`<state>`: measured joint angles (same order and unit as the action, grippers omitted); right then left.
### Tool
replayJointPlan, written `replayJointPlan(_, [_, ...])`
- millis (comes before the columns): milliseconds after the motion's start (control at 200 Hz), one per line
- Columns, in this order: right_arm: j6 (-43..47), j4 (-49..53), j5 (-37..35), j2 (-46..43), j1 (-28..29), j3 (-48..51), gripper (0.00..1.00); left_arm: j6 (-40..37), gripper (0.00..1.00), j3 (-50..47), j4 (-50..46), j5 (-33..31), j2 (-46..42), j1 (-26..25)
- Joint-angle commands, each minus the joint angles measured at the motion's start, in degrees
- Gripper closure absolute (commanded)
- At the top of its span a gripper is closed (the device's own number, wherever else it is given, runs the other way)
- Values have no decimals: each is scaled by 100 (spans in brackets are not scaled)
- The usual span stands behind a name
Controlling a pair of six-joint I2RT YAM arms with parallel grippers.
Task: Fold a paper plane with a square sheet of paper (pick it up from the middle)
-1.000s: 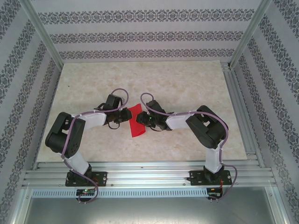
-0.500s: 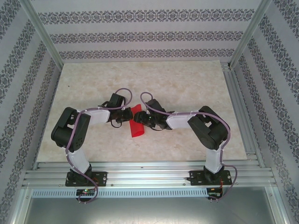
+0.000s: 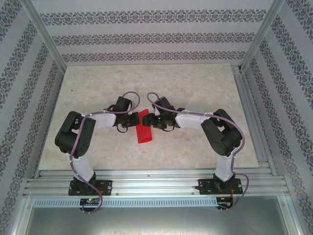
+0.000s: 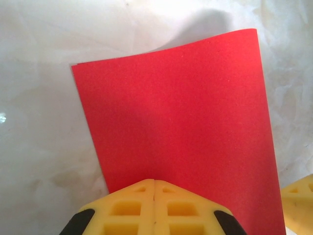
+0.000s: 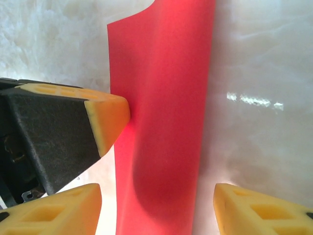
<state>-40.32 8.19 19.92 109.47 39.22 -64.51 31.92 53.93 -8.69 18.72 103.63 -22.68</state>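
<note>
No text, label, brand, number or sign can be read anywhere; the square sheet of paper (image 4: 181,127) shows a plain red face with no print; the walls (image 3: 146,19) carry bands of repeating ornament, not letters; the table (image 3: 195,88) shows only pale marbling.

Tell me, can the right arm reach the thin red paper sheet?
Probably yes: the right end effector is open, the thin red paper sheet between its fingers; the left end effector is closed on the same sheet.
</note>
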Motion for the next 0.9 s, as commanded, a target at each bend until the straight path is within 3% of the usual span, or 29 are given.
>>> replayJointPlan(0, [286,213,395,247,-56,-185,39,-178,94,126,-223,-22,116,-63])
replayJointPlan(290, [203,27,626,451,-124,-163,54,-183,95,154,-232,2,90,-67])
replayJointPlan(495, [14,-124,321,548,-107,0,64,296,84,175,-11,243,-267,-66])
replayJointPlan(899, [32,252,-234,628,-91,-21,69,520,61,-370,-114,-1251,-1657,-59])
